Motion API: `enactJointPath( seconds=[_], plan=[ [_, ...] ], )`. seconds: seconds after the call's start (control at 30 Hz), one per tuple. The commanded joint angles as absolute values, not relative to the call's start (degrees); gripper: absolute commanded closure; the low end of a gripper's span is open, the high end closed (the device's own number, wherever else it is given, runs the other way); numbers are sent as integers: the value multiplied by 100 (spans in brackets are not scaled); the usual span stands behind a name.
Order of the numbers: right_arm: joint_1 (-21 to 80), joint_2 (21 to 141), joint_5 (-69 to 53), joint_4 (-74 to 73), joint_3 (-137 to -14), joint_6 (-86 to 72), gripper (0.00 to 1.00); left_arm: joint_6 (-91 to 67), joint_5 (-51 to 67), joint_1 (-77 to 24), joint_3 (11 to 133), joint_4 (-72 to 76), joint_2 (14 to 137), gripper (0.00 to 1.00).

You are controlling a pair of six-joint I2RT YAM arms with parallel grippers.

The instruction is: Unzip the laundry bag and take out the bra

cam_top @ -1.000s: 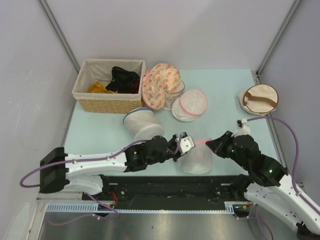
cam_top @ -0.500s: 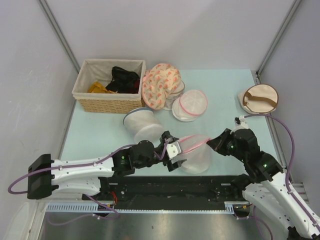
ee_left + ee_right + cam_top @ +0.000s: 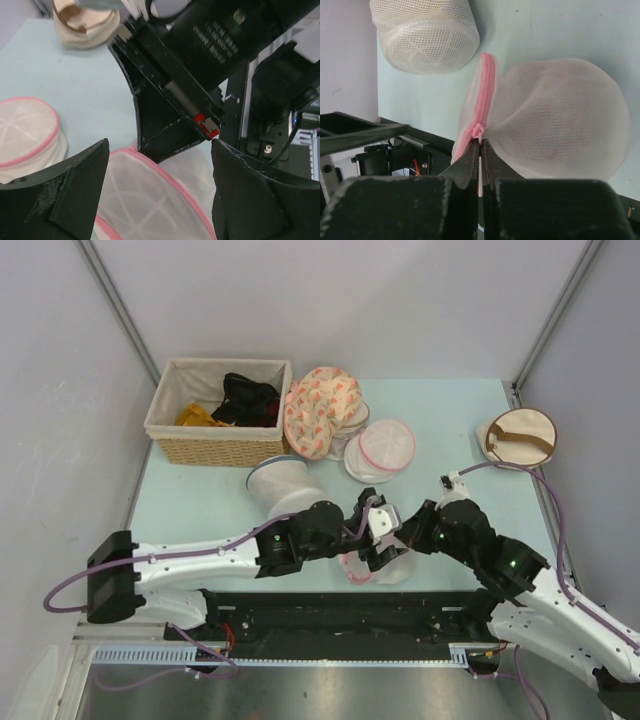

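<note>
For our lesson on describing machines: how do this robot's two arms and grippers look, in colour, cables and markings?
The left arm and right arm have white shells with black joint housings; a lilac cable loops along each. The left gripper and right gripper have matte black, wedge-shaped fingers. The right gripper's body bears white lettering and a small red tab.

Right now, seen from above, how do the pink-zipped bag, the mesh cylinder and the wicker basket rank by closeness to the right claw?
Measured from the right gripper in the top view:
1. laundry bag, at the fingertips, pinched by its pink zipper.
2. white mesh cylinder, farther to the left, mid-table.
3. wicker basket, in the far back-left corner.
</note>
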State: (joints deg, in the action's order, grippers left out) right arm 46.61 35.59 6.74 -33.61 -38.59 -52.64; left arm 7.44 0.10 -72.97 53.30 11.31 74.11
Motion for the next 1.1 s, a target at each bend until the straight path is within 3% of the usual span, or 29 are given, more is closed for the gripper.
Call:
enactJointPath(
  seconds=[0.0,0.4,0.5,0.6,0.63,1.07],
  plan=[
    [4737,3560,1010,-3032,-3902,-5414,100,528,-202,-7339,5485,1046,7690,15],
    [4641,3165,1204,-3489,-3955,-5440,100,518,-650,-7339,4940,1327,7681,28],
    [4614,3068,1274,-3620,-4008,-5458,100,545,-799,-7339,4913,1310,7734,44],
    [4562,2936,1415,-3788,-4130,-5414,100,606,-844,-7339,4931,1283,7699,82],
    [4518,2927,1485,-3849,-4174,-5388,100,659,-870,-7348,4931,1231,7682,100],
    [2999,2847,1108,-4597,-4360,-4369,100,1222,-1142,-7321,3894,1714,6267,100]
  ],
)
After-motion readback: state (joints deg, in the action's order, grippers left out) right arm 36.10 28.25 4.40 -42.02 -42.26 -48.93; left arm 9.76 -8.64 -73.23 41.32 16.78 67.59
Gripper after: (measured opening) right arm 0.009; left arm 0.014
